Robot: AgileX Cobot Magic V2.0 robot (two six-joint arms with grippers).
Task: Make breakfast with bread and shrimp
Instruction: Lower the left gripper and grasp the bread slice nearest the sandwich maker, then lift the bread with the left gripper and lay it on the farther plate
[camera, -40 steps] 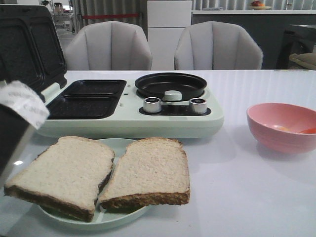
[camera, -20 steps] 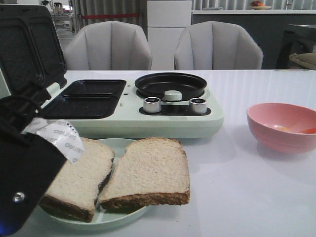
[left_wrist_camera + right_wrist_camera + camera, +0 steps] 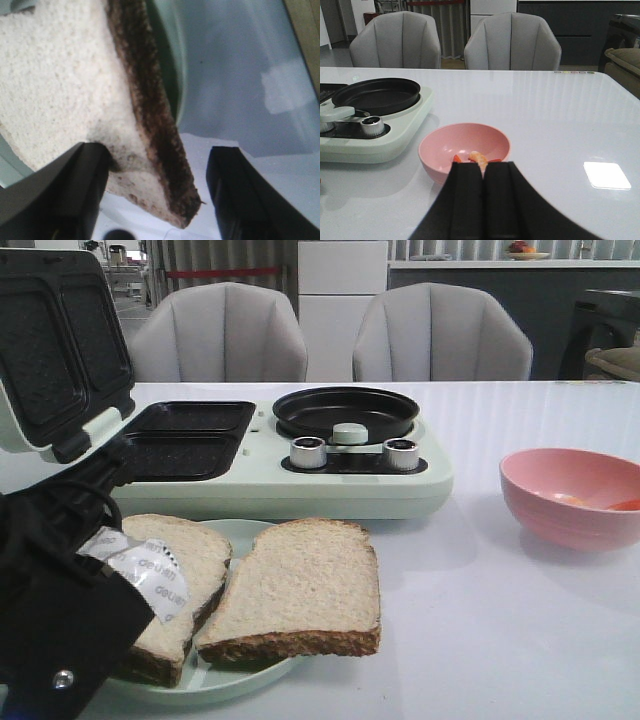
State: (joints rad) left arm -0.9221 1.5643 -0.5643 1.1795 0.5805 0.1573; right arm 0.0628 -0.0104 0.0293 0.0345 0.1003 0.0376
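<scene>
At the lower left of the front view, the black left gripper (image 3: 155, 200) straddles a corner of one square brown-crusted slice of pale bread (image 3: 175, 575) on the pale green round plate (image 3: 225, 680), its jaws wide apart. The second slice (image 3: 300, 585) lies alongside. The right gripper (image 3: 483, 200) is pressed closed above the white tabletop (image 3: 560, 125); orange-pink shrimp (image 3: 479, 158) sit in the pink bowl (image 3: 570, 495) at right.

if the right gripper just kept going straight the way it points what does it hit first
Most likely the pink bowl, which sits directly ahead of the shut right gripper, with shrimp inside. Depth is unclear, so it may meet the near rim or pass just over it.
</scene>
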